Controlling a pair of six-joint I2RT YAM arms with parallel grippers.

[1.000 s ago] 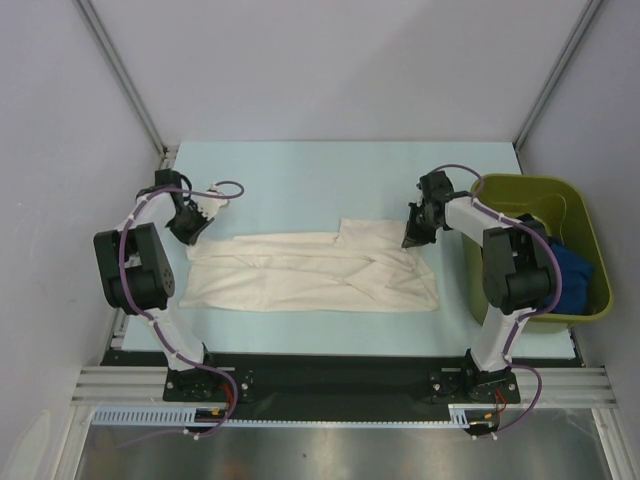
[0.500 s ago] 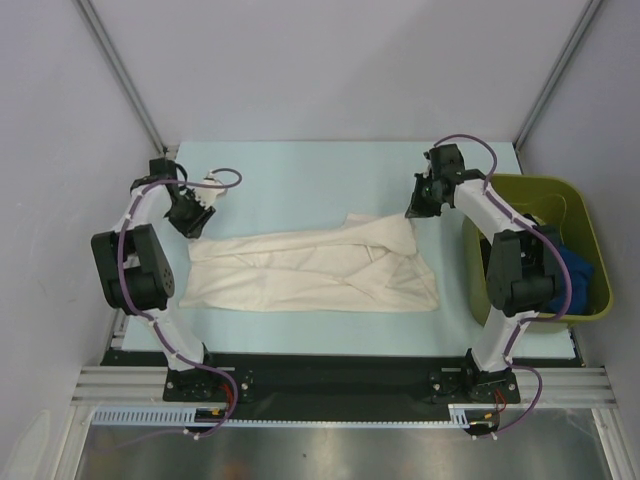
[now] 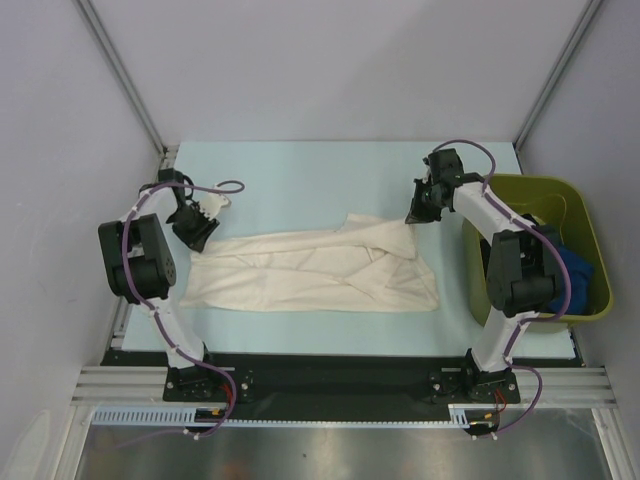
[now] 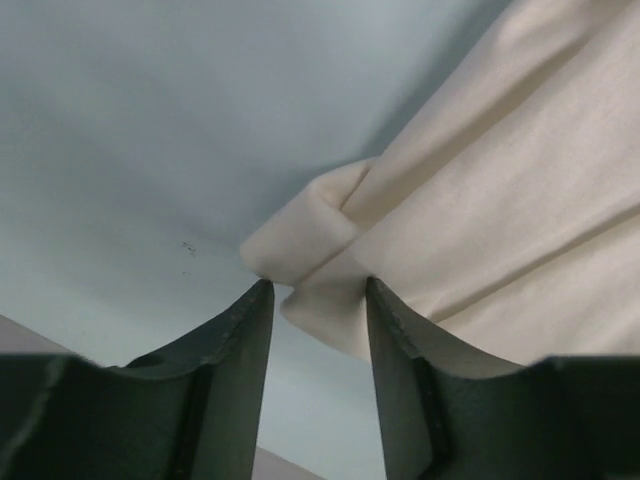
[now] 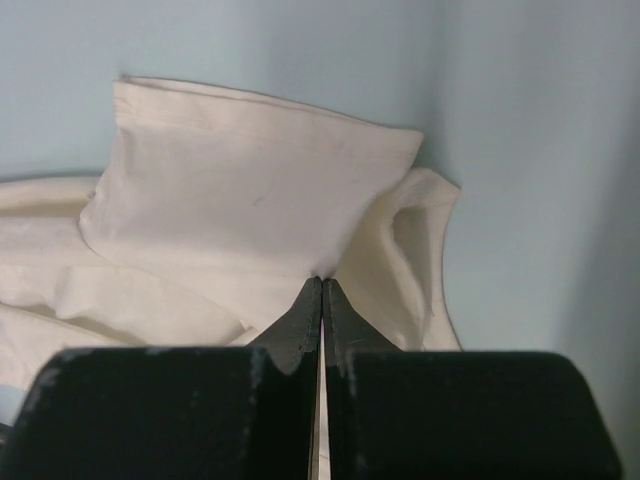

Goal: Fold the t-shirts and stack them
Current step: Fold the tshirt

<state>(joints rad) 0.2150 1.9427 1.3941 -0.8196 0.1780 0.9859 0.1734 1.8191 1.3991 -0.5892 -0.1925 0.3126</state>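
— How many tools, and how does each one stand?

— Two. The right tool is clenched: its two fingers meet with barely a line between them, and the tips nip a raised flap of the cream t-shirt. The left tool is released: its two fingers stand apart, and a rolled corner of the same cloth sits just past the gap, gripped by neither.

— Where on the shirt are they?

— From the top view, the left tool is at the shirt's far-left corner and the right tool at its far-right corner, one per end.

— And the shirt itself?

— One cream t-shirt, spread lengthwise across the middle of the pale blue tabletop, rumpled, with its right end doubled over into a flap.

— Anything farther out?

— One olive-green bin at the right edge of the tabletop, beside the right arm. One bunch of bright blue cloth lies inside it. Something dark lies there too, though the arm covers it and I cannot tell what it is.
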